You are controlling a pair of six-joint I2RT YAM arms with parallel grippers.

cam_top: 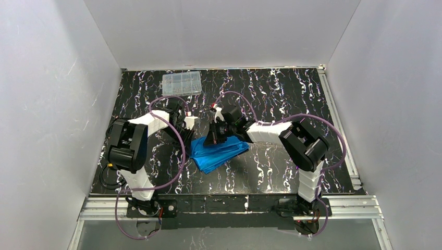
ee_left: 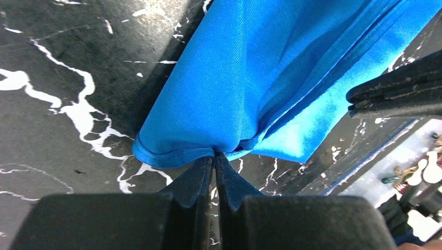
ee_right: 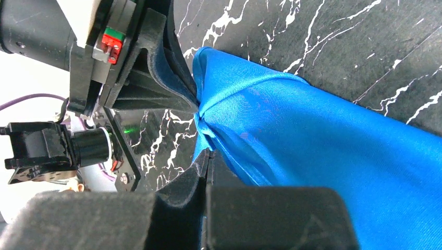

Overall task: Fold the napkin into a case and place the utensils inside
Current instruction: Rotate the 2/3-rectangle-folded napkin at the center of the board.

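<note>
Two hands, the left hand (ee_left: 214, 159) and the right hand (ee_right: 206, 159), are clamped shut, only the left one on the bunched edge of the thin, shiny bright blue cloth napkin (ee_left: 250, 78) spreading away before them: light, limp, probably slippery, best pinched at hems.

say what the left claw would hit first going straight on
The blue napkin: the left claw is shut on its hem, so the folded cloth lies directly ahead. The right claw sits off to the side, probably out of line.

My left arm (cam_top: 151, 122) and right arm (cam_top: 268, 131): white shells, black joints, looping purple cables (cam_top: 183, 151), matte black fingers (ee_left: 195, 182), red tab (ee_right: 113, 40).
</note>
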